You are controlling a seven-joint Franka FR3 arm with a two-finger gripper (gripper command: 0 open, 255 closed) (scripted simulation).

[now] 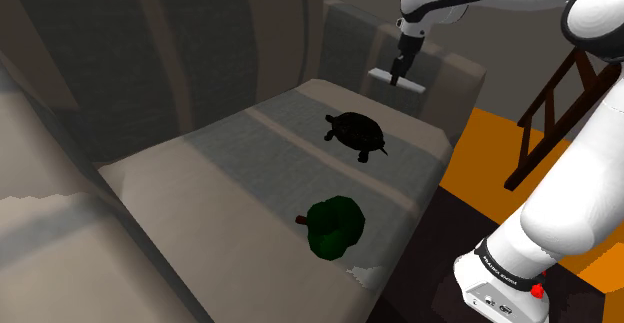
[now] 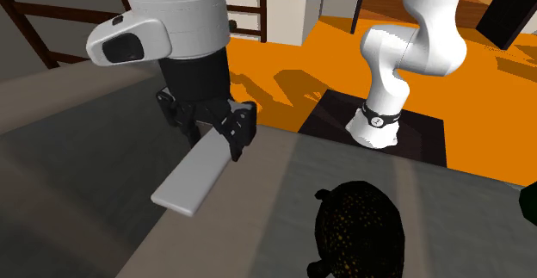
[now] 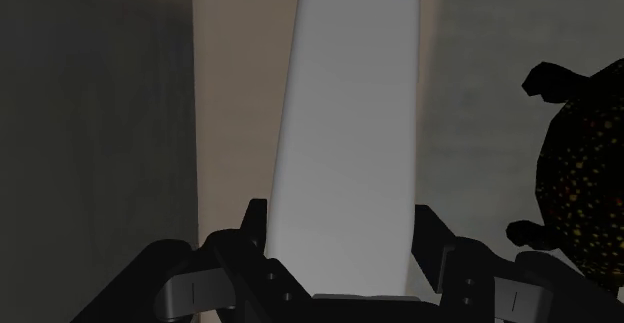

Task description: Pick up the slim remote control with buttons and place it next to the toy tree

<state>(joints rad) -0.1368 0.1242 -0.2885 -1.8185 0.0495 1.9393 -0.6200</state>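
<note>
Remote [image 3: 345,141] clamped in fingers [image 3: 432,241], apparently clear of the sofa [image 1: 200,161] at its far end.
Plain white slab: stiff, probably light and slick. Fingers are closed on the long edges near the middle, so the free ends could pivot. Dark turtle [image 1: 355,133] sits between remote and green tree [image 1: 333,227]; best to pass over it.

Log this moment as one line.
end effector: shut on plain white flat remote | dark turtle toy: between remote and green toy tree | placed: not yet
</note>
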